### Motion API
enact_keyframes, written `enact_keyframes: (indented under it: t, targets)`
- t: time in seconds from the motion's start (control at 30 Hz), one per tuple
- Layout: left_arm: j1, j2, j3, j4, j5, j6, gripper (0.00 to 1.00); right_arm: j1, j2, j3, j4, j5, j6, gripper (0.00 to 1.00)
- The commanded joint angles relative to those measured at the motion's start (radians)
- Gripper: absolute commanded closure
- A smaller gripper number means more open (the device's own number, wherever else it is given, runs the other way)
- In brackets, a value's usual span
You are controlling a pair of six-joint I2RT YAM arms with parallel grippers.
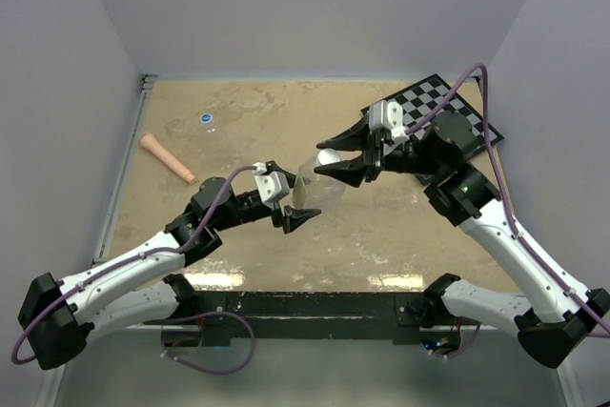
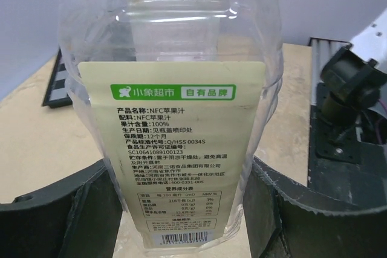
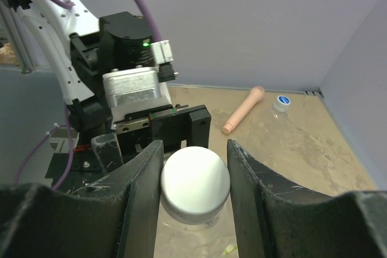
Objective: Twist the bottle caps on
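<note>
Above mid-table the big bottle (image 2: 175, 119) is held roughly upright, the left gripper (image 1: 295, 212) closed on its sides from eight o'clock. The white cap (image 3: 195, 185) sits on its neck, clamped between the fingers of the right gripper (image 3: 195, 167), which reaches in from two o'clock. The twist axis looks vertical.

The left arm (image 1: 124, 269) and right arm (image 1: 519, 245) each consist of white link shells joined by black joint housings. A purple cable (image 1: 224, 188) runs along each arm to the wrist. Each wrist carries a silver-grey block (image 3: 130, 89) with a white connector. The left gripper (image 2: 193, 209) and right gripper (image 3: 195, 185) have broad, matte black fingers (image 3: 142, 197) with scuffed edges.
</note>
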Motion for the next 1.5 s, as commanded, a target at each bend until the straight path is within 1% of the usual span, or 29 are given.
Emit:
enact_keyframes:
  t: [0.0, 0.2, 0.23, 0.33, 0.4, 0.43, 0.47, 0.53, 0.57, 0.6, 0.67, 0.7, 0.8, 0.87, 0.9, 1.0, 1.2, 1.4, 1.47]
  targets:
    - [-0.113, -0.033, 0.066, 0.082, -0.32, 0.098, 1.0, -0.005, 0.049, 0.02, -0.037, 0.177, 0.034, 1.0]
    - [-0.21, 0.005, 0.063, 0.168, -0.601, 0.076, 1.0, -0.004, 0.063, -0.004, -0.03, 0.318, 0.065, 1.0]
    - [-0.231, 0.013, 0.065, 0.178, -0.652, 0.079, 1.0, -0.004, 0.069, -0.006, -0.034, 0.346, 0.097, 1.0]
    - [-0.279, 0.051, 0.077, 0.199, -0.781, 0.098, 1.0, -0.004, 0.074, -0.017, -0.045, 0.456, 0.121, 1.0]
    - [-0.284, 0.07, 0.092, 0.167, -0.784, 0.098, 1.0, -0.005, 0.066, -0.023, -0.04, 0.472, 0.134, 1.0]
    - [-0.284, 0.074, 0.098, 0.149, -0.781, 0.093, 1.0, -0.002, 0.062, -0.023, -0.039, 0.454, 0.138, 1.0]
    - [-0.281, 0.075, 0.103, 0.121, -0.758, 0.089, 1.0, -0.004, 0.051, -0.018, -0.034, 0.446, 0.15, 1.0]
    - [-0.262, 0.075, 0.12, 0.032, -0.723, 0.076, 1.0, -0.004, 0.03, 0.005, -0.059, 0.434, 0.146, 0.62]
    - [-0.235, 0.071, 0.128, -0.02, -0.67, 0.063, 1.0, -0.004, 0.016, 0.019, -0.073, 0.421, 0.135, 0.51]
    - [-0.2, 0.065, 0.134, -0.064, -0.585, 0.046, 1.0, -0.004, 0.004, 0.035, -0.091, 0.411, 0.123, 0.39]
    - [-0.109, 0.046, 0.125, -0.13, -0.444, 0.018, 1.0, -0.004, -0.023, 0.055, -0.123, 0.383, 0.098, 0.31]
    - [-0.075, 0.033, 0.12, -0.156, -0.386, 0.018, 1.0, -0.004, -0.033, 0.063, -0.132, 0.365, 0.086, 0.28]
    - [-0.026, 0.002, 0.135, -0.267, -0.26, 0.088, 1.0, -0.004, -0.066, 0.075, -0.166, 0.288, 0.025, 0.21]
    - [-0.003, -0.011, 0.16, -0.345, -0.165, 0.14, 1.0, -0.004, -0.079, 0.088, -0.212, 0.23, -0.023, 0.19]
    - [0.011, -0.014, 0.17, -0.414, -0.117, 0.169, 1.0, -0.004, -0.085, 0.091, -0.238, 0.201, -0.05, 0.18]
    - [0.028, -0.028, 0.201, -0.515, -0.013, 0.229, 1.0, -0.004, -0.084, 0.106, -0.341, 0.185, -0.142, 0.18]
    - [0.04, -0.044, 0.233, -0.591, 0.043, 0.289, 1.0, -0.002, -0.082, 0.144, -0.52, 0.188, -0.26, 0.19]
    - [0.055, -0.033, 0.25, -0.638, 0.096, 0.323, 1.0, -0.002, -0.161, 0.114, -0.562, 0.136, -0.389, 0.2]
    - [0.057, -0.033, 0.252, -0.637, 0.118, 0.326, 1.0, -0.002, -0.162, 0.109, -0.573, 0.119, -0.406, 0.23]
